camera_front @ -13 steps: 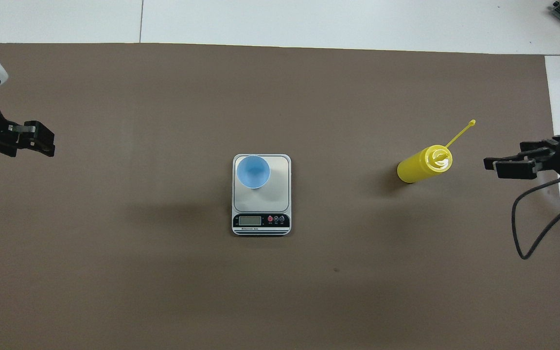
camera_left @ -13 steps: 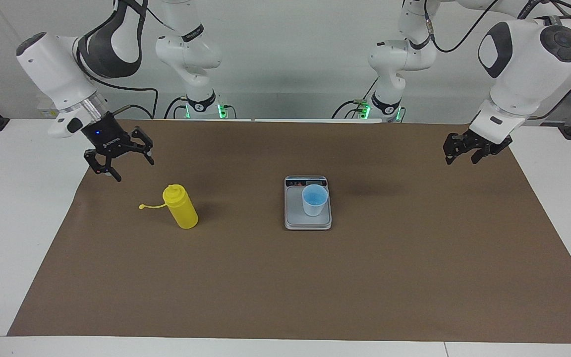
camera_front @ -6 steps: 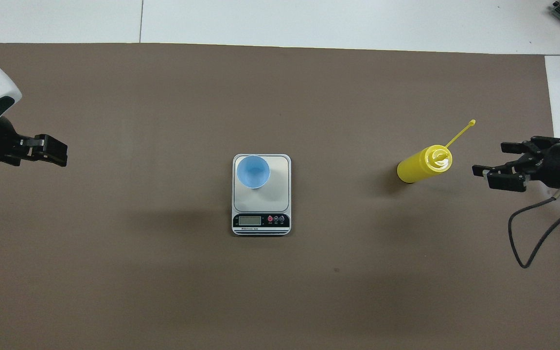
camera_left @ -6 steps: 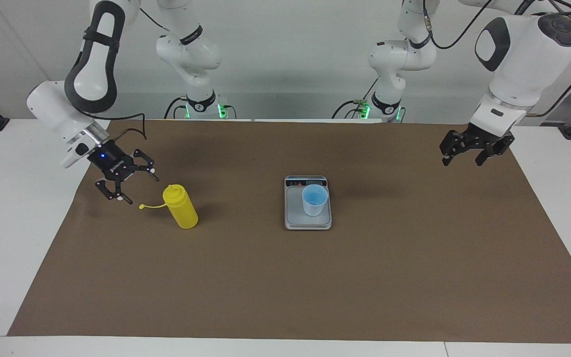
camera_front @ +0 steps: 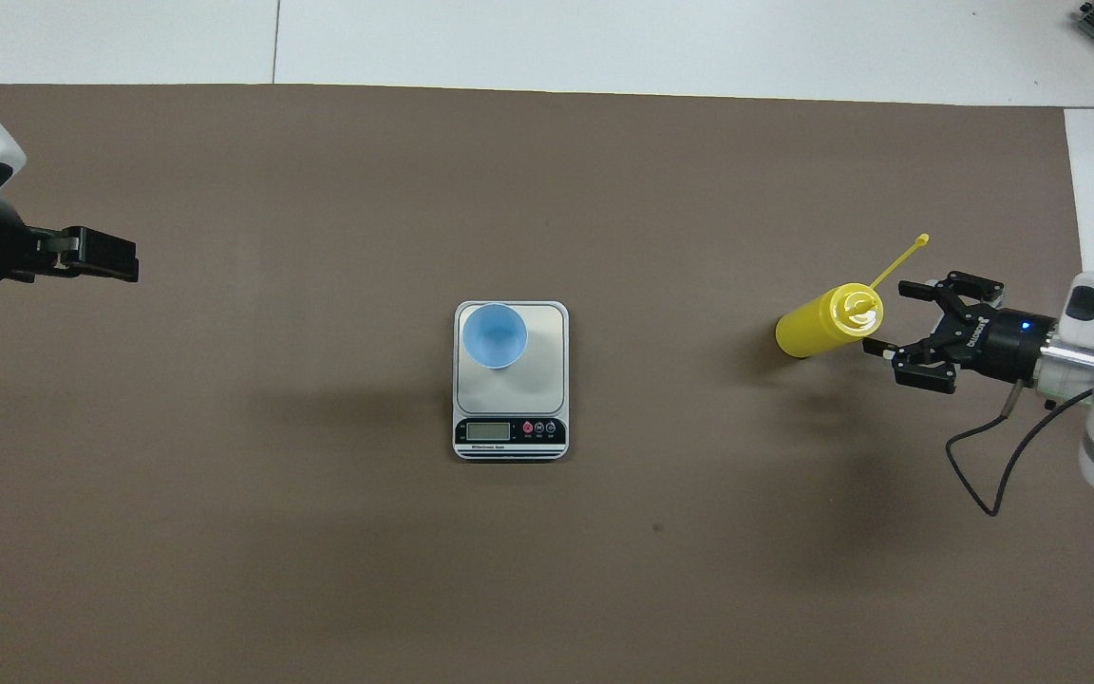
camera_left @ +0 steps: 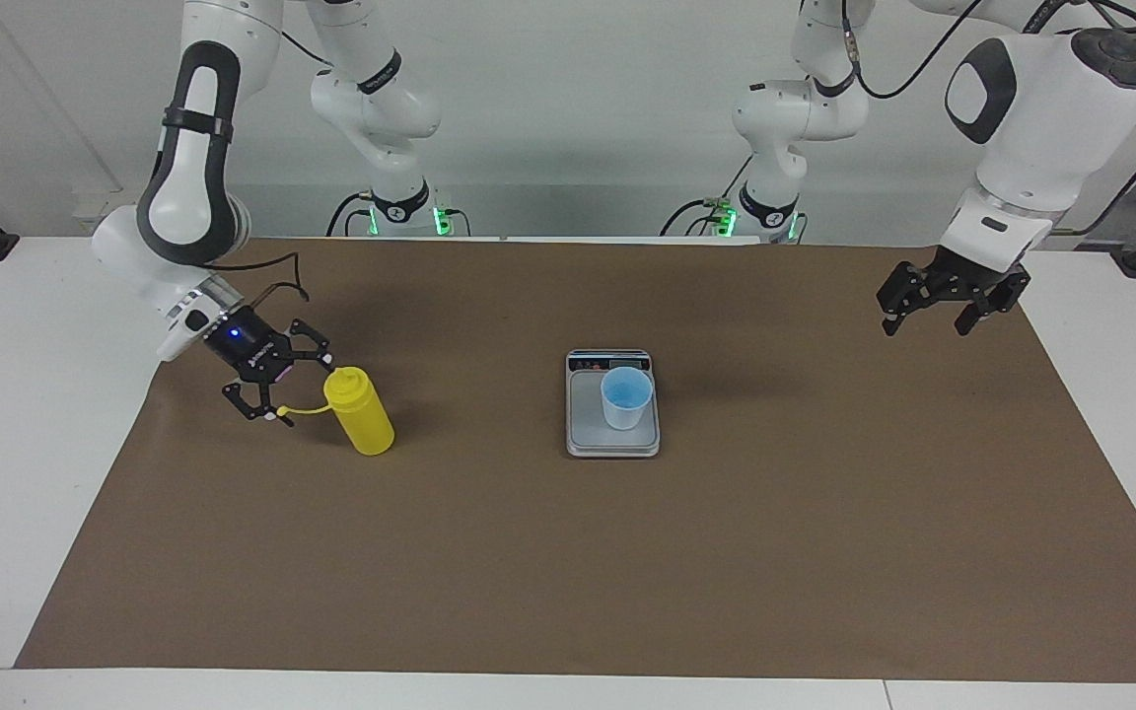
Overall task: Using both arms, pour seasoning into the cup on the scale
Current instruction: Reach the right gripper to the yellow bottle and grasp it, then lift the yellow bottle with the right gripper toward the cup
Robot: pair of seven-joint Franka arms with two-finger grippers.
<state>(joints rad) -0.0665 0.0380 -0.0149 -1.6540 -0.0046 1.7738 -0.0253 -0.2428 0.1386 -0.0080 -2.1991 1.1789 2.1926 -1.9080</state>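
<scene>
I see my right hand (camera_left: 294,387) spread wide, empty, just beside the upright bottle (camera_left: 359,410). Cup (camera_left: 626,397) sits on the scale (camera_left: 612,439), mid-surface. My left hand (camera_left: 926,310) waits, raised at its own end, open, empty.

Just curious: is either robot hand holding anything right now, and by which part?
Nothing is held. The right hand is open beside the yellow bottle, near its top. The left hand is open over the mat.
</scene>
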